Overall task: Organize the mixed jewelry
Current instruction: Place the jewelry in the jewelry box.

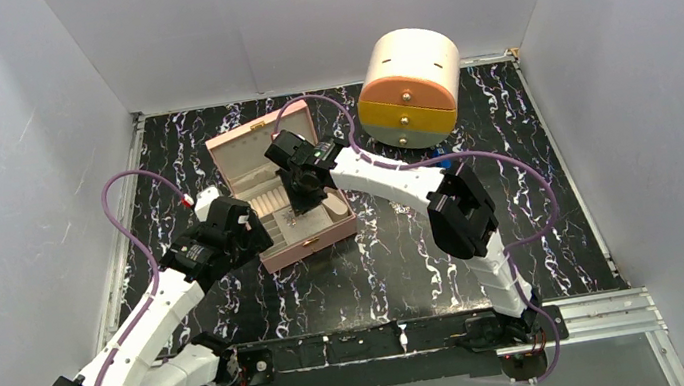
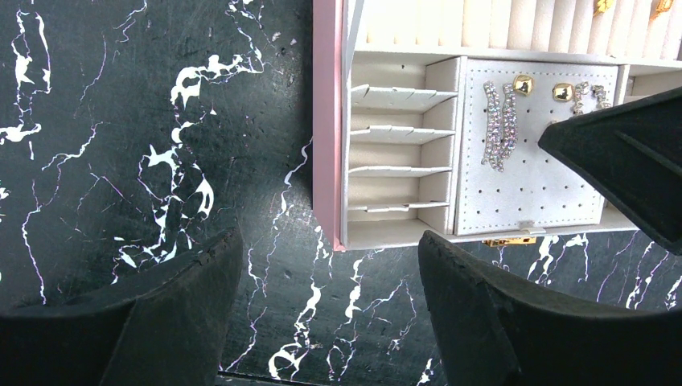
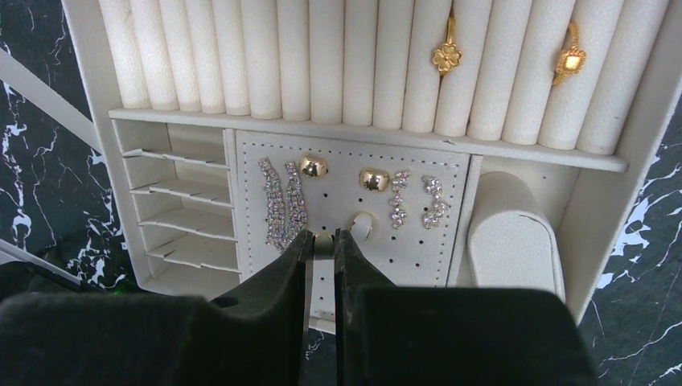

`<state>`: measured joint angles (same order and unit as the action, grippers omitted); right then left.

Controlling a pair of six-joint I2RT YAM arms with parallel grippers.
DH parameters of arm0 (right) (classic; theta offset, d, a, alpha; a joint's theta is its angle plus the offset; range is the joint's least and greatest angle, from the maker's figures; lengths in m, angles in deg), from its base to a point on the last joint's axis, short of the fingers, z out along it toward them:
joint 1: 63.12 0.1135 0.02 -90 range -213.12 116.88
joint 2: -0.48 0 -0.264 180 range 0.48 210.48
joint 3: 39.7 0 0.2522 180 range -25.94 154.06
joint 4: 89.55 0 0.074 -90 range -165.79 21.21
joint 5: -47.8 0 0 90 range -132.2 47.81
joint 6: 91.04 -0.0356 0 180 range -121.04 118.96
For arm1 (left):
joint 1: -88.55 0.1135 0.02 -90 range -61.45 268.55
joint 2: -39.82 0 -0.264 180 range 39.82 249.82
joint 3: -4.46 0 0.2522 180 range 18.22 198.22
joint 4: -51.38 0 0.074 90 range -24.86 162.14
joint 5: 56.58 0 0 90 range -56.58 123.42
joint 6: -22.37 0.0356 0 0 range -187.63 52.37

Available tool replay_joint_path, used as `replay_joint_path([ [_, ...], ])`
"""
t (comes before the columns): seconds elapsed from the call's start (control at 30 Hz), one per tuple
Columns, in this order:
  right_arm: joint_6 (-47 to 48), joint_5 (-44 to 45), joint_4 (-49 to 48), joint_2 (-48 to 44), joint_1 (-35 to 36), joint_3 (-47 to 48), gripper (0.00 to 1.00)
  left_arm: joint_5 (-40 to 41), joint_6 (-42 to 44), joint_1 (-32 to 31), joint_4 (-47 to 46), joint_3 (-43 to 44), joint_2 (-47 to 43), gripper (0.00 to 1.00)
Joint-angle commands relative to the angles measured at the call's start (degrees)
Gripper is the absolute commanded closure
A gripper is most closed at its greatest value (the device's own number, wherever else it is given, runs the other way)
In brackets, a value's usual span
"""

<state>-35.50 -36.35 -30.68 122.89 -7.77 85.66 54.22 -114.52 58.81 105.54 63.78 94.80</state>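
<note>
Earring (image 3: 322, 246) pinched between right gripper (image 3: 322, 238) tips, studs (image 3: 313, 166) just ahead; left gripper (image 2: 330, 241) gapes empty, box (image 2: 328, 121) ahead-right.

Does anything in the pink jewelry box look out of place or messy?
Nothing spilled or broken. One pale earring sits alone below the neat top row on the earring panel. The right gripper seems to be pinching a similar pale piece right beside it, so the pair looks unfinished.

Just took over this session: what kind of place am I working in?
Likely a lab test cell, not a home: plain white walls box in a black marble-patterned table, and a metal mounting rail runs along its near edge.
</note>
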Motion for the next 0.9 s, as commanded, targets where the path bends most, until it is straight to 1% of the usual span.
replay_joint_path([
  [0.0, 0.4, 0.1, 0.0, -0.4, -0.1, -0.2, 0.91, 1.9, 0.3, 0.2, 0.5, 0.1, 0.0, 0.23],
  [0.47, 0.4, 0.7, -1.6, 0.6, 0.0, 0.1, 0.91, 2.0, 0.3, 0.3, 0.8, 0.3, -0.1, 0.23],
  [0.87, -0.5, 0.1, -4.5, -0.9, -0.1, -2.4, 0.91, 2.1, 0.4, 0.3, 0.8, 0.4, -0.1, 0.22],
])
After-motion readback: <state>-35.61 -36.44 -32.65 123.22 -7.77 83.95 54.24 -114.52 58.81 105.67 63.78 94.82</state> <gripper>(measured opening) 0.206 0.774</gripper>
